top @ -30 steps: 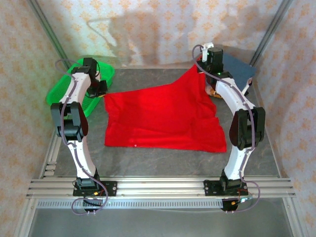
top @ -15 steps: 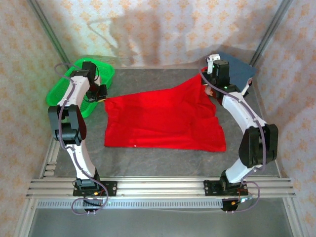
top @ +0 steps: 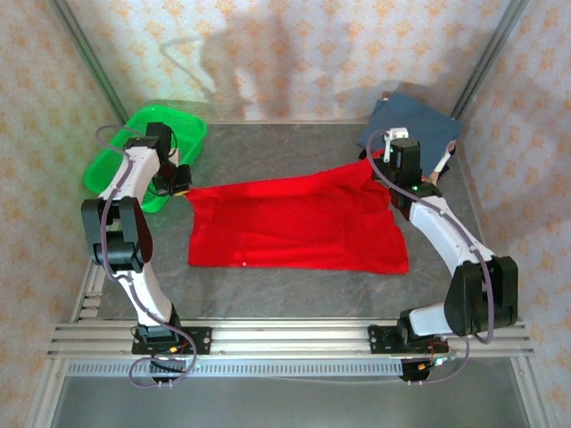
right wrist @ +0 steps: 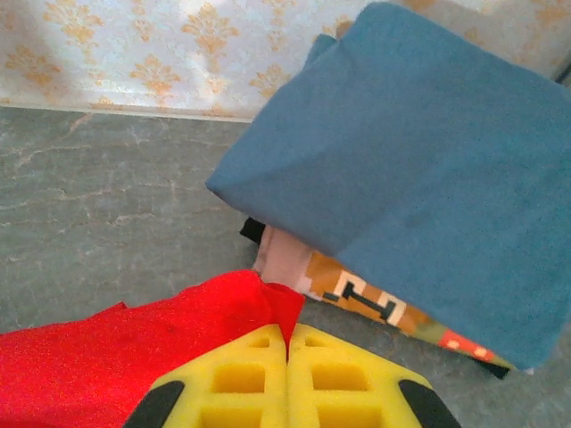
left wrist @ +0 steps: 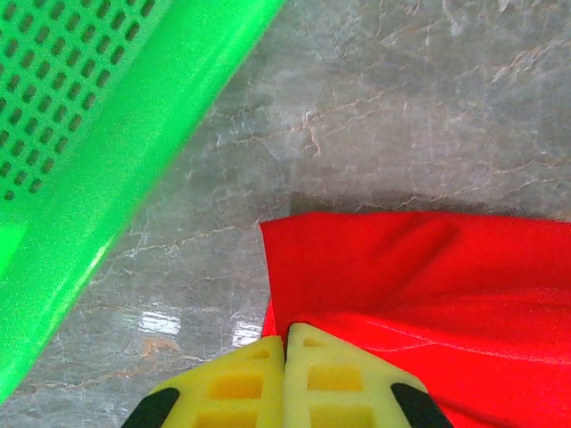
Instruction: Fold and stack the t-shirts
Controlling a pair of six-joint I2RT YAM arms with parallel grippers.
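Table [top: 294, 294]: grey slab w/ the red t-shirt [top: 294, 223] laid out across the middle. Its long axis runs left-right. The near hem lies flat toward the arm bases, and the far edge is strung btwn the two claws.

Far right corner: slate-blue t-shirt [right wrist: 401, 169], folded, sits on top of a patterned t-shirt [right wrist: 357, 290]. That stack is just beyond the red shirt's far right corner, apart from it. Far left: green basket [top: 125, 160], just outboard of the red shirt's far left corner.

Left gripper [left wrist: 285, 343]: jaws closed right up, no gap btwn the pads, pinching the far left corner of the red cloth low over the table.

Right gripper [right wrist: 287, 343]: same, pads pressed together w/ the far right corner nipped btwn them.

Key relation: all the loose cloth lies on the near side of both claws, i.e. toward the bases, and the held edge is approx parallel to the near hem. Judgement: next move prob. laying the far edge down flat, then both grippers letting go. Each arm holds its own corner, and the left has the shorter reach. Uneven pull would skew the far edge.
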